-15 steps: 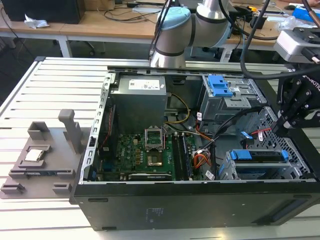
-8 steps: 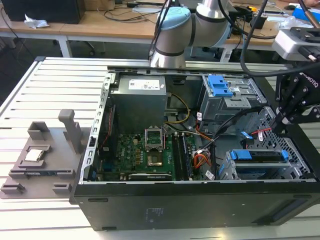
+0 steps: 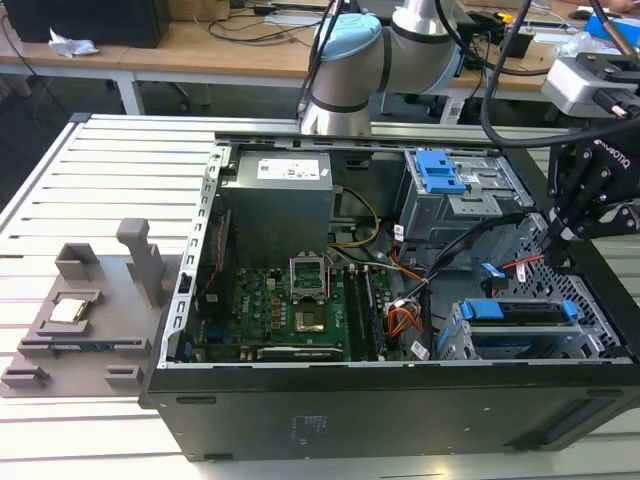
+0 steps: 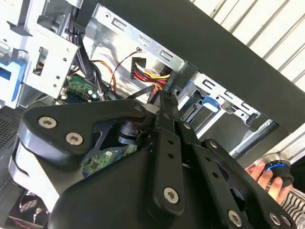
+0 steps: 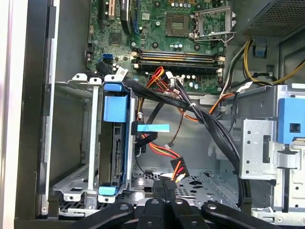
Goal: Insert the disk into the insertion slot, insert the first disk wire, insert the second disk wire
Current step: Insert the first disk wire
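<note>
The disk [image 5: 116,143], silver in a bright blue carrier, sits inside the insertion slot [image 5: 71,183], a perforated grey cage at the case's near right corner in the exterior view [image 3: 590,300]. A blue-tabbed plug [image 5: 150,128] rests against the disk's rear edge. Just behind the disk, my gripper [image 5: 164,185] is shut beside the black plug of a disk wire [image 5: 177,168] with red, yellow and orange strands. The same plug and strands [image 4: 147,71] lie beyond my shut gripper [image 4: 167,102]. In the exterior view my gripper [image 3: 553,240] hangs over the cage's back.
A thick black cable bundle [image 5: 209,124] runs from the green motherboard [image 3: 300,300] past a grey bay with a blue latch plate [image 3: 440,170]. The power supply [image 3: 275,195] sits at the back. A grey fixture [image 3: 90,310] lies on the table. A hand [image 4: 259,172] holds a knob.
</note>
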You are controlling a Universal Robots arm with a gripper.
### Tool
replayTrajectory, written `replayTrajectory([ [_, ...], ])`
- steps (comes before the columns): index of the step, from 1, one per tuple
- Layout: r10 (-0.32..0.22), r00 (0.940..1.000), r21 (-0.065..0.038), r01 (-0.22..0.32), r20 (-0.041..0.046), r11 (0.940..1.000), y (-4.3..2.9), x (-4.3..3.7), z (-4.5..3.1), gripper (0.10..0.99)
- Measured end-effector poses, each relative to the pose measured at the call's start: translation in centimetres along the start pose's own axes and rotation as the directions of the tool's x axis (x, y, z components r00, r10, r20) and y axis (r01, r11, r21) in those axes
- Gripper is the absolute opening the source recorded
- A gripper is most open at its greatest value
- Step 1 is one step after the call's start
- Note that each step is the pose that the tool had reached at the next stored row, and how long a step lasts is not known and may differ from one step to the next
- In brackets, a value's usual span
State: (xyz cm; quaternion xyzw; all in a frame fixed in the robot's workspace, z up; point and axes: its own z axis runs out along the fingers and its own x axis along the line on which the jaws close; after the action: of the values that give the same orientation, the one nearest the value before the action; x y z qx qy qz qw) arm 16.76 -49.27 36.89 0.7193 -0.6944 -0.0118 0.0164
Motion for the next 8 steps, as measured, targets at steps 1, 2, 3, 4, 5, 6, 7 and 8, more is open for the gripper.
replayTrajectory([
  [1,0.0,1.0,0.0,0.0,0.0,1.0,0.0,0.0,0.0,0.114],
  [2,0.0,1.0,0.0,0.0,0.0,1.0,0.0,0.0,0.0,0.114],
  [3,0.0,1.0,0.0,0.0,0.0,1.0,-0.01,0.0,0.0,0.169],
  [4,0.0,1.0,0.0,0.0,-0.0001,1.0,-0.01,0.0,0.0,0.302],
  [5,0.0,1.0,0.0,0.0,-0.0012,1.0,-0.01,0.0,0.0,0.302],
  [6,-0.018,0.9996,-0.001,0.018,-0.0232,0.9998,-0.01,0.0,0.07,0.302],
  [7,-0.043,0.9987,-0.001,0.043,-0.0281,0.9991,-0.02,0.0,0.14,0.302],
  [8,-0.062,0.9976,-0.001,0.062,-0.0307,0.998,-0.02,0.0,0.19,0.302],
])
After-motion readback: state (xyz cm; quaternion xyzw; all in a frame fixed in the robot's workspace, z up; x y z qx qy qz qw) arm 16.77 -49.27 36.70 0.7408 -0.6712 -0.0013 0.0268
